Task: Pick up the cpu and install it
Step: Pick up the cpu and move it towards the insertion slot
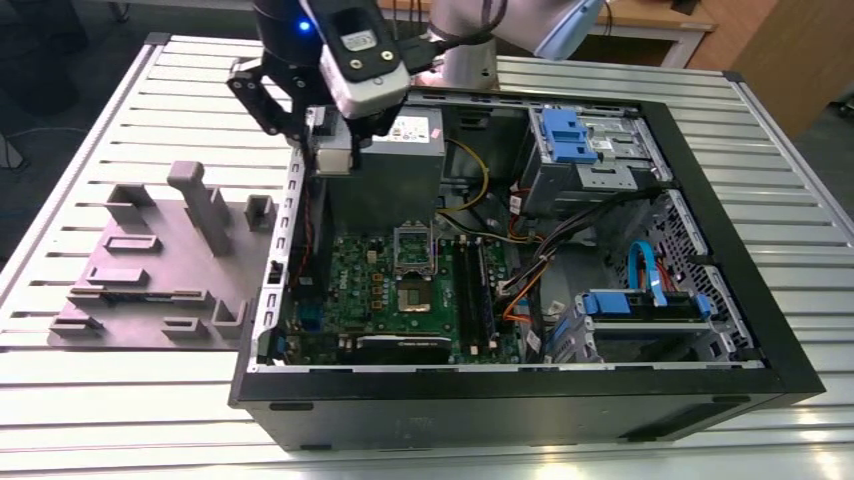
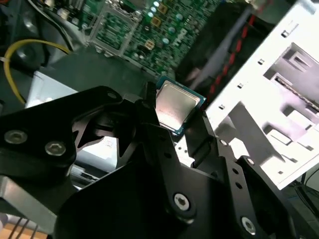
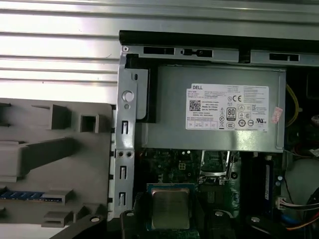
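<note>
Gripper [image 2: 176, 113] pinching flat square silvery cpu [image 2: 174, 103], greenish rim.

1. This looks like a robotics lab or test workshop. A robot arm [image 1: 501, 30] stands at twelve o'clock on a table [image 1: 120, 400] whose top is ribbed aluminium profile.
2. A desktop computer case [image 1: 534, 410] lies on its side at the table's centre. Its cover is off, so the motherboard [image 1: 387, 290], loose cables [image 1: 534, 265] and blue-latched drive bays [image 1: 587, 140] are exposed.
3. At nine o'clock of the case sits a grey moulded parts fixture [image 1: 160, 270] with slots and posts.
4. The arm's hand [image 2: 178, 115] is clamped on the cpu [image 3: 170, 209].
5. Beyond the table, at one o'clock, stands wooden office furniture [image 1: 761, 50].
</note>
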